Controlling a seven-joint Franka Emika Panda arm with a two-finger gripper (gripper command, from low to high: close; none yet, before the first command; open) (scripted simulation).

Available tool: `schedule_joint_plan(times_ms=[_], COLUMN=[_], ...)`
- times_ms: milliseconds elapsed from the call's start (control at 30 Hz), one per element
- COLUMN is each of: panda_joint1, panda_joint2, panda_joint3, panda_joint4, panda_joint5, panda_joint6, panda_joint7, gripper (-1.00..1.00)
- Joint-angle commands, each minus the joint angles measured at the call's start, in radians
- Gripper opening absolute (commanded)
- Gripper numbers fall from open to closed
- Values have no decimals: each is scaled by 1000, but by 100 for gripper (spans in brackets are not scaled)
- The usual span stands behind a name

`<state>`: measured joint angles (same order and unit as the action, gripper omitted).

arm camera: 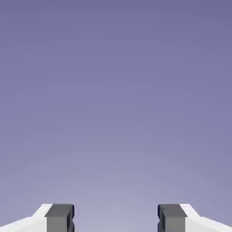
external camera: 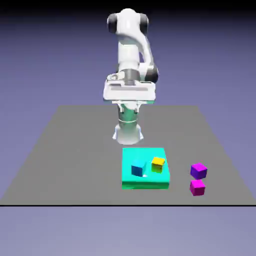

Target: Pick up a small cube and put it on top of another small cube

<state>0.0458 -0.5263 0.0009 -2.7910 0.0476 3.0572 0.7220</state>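
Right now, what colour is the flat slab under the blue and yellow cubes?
Teal-green flat slab, clearest in the exterior view.

Even, soft rendered light, sharp throughout, no glare; backdrop darkens toward the top.

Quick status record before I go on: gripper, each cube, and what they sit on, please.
gripper: open, nothing between the fingers, hand view shows only backdrop
magenta cube: on the grey table, untouched
purple cube: on the table, just behind the magenta one
yellow cube: on the teal platform
blue cube: on the platform, exterior view's left of the yellow
stacking: not yet begun
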Motion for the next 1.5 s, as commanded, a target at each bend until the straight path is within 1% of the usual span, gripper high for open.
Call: schedule_joint_plan(times_ms=[0, 933, 967, 1167, 1200, 1233, 1400, 1467], panda_joint1=[28, 811, 812, 674, 674, 674, 797, 825], panda_joint2=[36, 1049, 1050, 1252, 1252, 1252, 1071, 1000], panda_joint3=[1, 22, 22, 103, 103, 103, 31, -29], panda_joint4=[16, 456, 456, 564, 564, 564, 467, 431], panda_joint5=[40, 1144, 1144, 924, 924, 924, 1121, 1097], panda_joint6=[17, 486, 486, 560, 560, 560, 494, 453], panda_joint7=[-16, -458, -458, -315, -315, -315, -443, -493], gripper=[0, 0, 0, 0, -100, -100, -100, -100])
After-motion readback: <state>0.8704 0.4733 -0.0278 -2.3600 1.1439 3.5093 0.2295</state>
